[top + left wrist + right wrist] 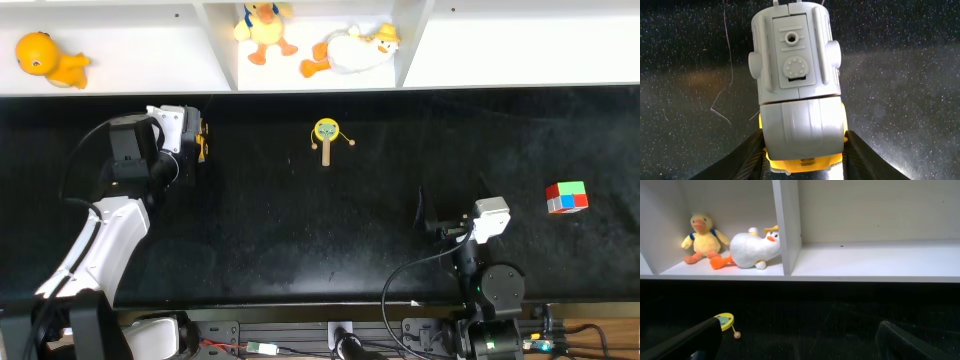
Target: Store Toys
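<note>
My left gripper [185, 140] is shut on a white and yellow toy truck [797, 85], held above the black table at the left, just in front of the shelf. The truck's grey underside faces the left wrist camera, with a finger [747, 157] on each side. A small yellow rattle drum [326, 133] with a wooden handle lies on the table near the middle; it also appears as the drum [725, 321] in the right wrist view. A coloured cube [566, 197] sits at the far right. My right gripper [800, 340] stands open near the front right, nothing between its fingers.
A white shelf [320, 82] runs along the back. Its left bay holds an orange plush [50, 58]. The middle bay holds a yellow duck [264, 28] and a white goose [350, 50]. The right bay [880, 260] has free room.
</note>
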Controlling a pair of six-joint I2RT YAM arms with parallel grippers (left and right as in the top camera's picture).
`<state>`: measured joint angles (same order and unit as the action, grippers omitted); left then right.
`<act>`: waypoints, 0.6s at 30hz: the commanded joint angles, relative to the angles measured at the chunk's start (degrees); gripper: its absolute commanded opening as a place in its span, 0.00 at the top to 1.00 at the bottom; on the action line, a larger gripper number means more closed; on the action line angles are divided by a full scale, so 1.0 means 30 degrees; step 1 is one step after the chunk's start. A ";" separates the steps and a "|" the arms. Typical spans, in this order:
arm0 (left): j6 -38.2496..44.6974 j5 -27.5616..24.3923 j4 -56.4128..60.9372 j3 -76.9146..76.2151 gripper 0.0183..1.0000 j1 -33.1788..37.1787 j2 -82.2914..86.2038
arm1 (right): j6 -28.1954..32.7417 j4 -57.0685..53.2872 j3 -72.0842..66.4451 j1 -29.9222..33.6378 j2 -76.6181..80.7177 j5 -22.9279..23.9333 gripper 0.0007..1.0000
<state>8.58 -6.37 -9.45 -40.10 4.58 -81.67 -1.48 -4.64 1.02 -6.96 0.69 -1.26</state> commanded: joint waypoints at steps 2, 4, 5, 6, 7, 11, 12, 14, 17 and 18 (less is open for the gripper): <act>0.0066 0.0277 -0.0321 -0.0306 0.74 -0.0066 0.0991 | 0.0051 0.0073 -0.0248 -0.0102 -0.0109 0.0000 0.00; 0.0066 0.0554 -0.0794 -0.0306 0.74 -0.0029 0.1749 | 0.0051 0.0073 -0.0248 -0.0102 -0.0109 0.0000 0.00; 0.0066 0.0743 -0.1064 -0.0306 0.75 -0.0029 0.2142 | 0.0051 0.0073 -0.0248 -0.0102 -0.0109 0.0000 0.00; 0.0066 0.0896 -0.1377 -0.0306 0.75 -0.0029 0.2550 | 0.0051 0.0073 -0.0248 -0.0102 -0.0109 0.0000 0.00; 0.0066 0.0991 -0.1749 -0.0306 0.75 -0.0029 0.3038 | 0.0051 0.0080 -0.0248 -0.0102 -0.0109 0.0000 0.01; 0.0051 0.1027 -0.2696 -0.0306 0.75 -0.0029 0.4787 | 0.0051 0.0073 -0.0248 -0.0102 -0.0109 0.0000 0.00; -0.0015 0.1035 -0.2747 -0.0306 0.75 -0.0029 0.5107 | 0.0051 0.0073 -0.0248 -0.0102 -0.0109 0.0000 0.01; -0.0015 0.1035 -0.2739 -0.0437 0.75 -0.0029 0.5493 | 0.0051 0.0073 -0.0248 -0.0102 -0.0109 0.0000 0.00; -0.0095 0.1027 -0.2754 -0.1144 0.75 -0.0036 0.5333 | 0.0051 0.0080 -0.0248 -0.0102 -0.0109 0.0000 0.00; -0.0182 0.1035 -0.2769 -0.1486 0.75 -0.0029 0.5115 | 0.0051 0.0073 -0.0248 -0.0102 -0.0109 0.0000 0.00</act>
<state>8.56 -3.97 -18.11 -40.88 4.58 -65.93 -1.45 -4.64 1.02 -6.96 0.69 -1.28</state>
